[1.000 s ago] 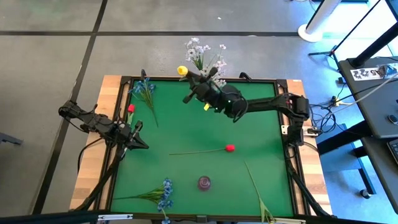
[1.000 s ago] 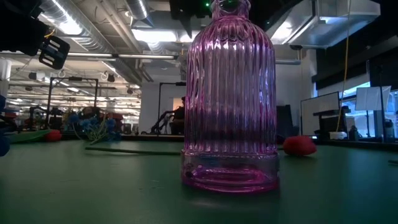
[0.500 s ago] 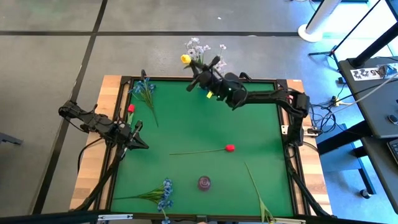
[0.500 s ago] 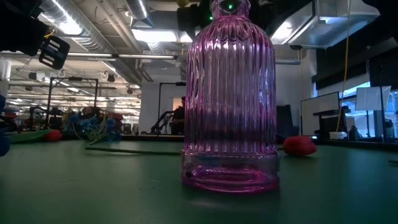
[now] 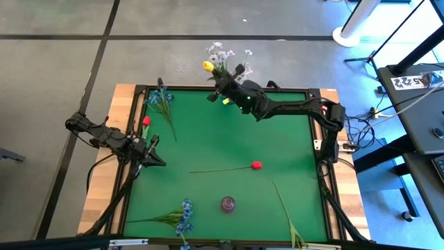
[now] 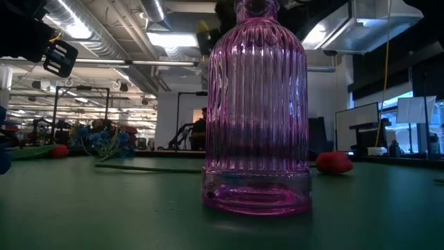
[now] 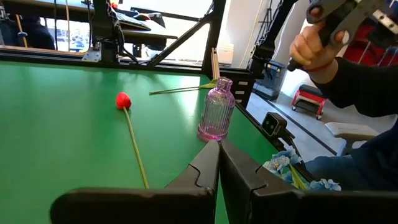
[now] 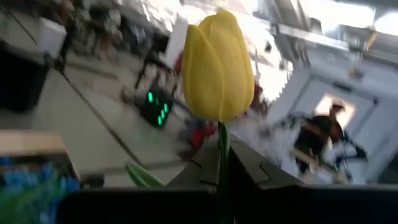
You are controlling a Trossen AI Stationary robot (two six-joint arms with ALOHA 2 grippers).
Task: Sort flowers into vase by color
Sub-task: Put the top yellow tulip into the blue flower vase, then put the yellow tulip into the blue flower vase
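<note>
Pinching the yellow flower (image 8: 217, 67) by its stem, the right gripper (image 5: 223, 86) carries it upright, likely for the vase (image 5: 227, 204).

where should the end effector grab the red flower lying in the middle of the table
Grip the red flower on its thin stem, partway back from the bud, coming straight down from above. It lies flat on the green table with bare surface on both sides, so fingers set across the stem should close cleanly.
</note>
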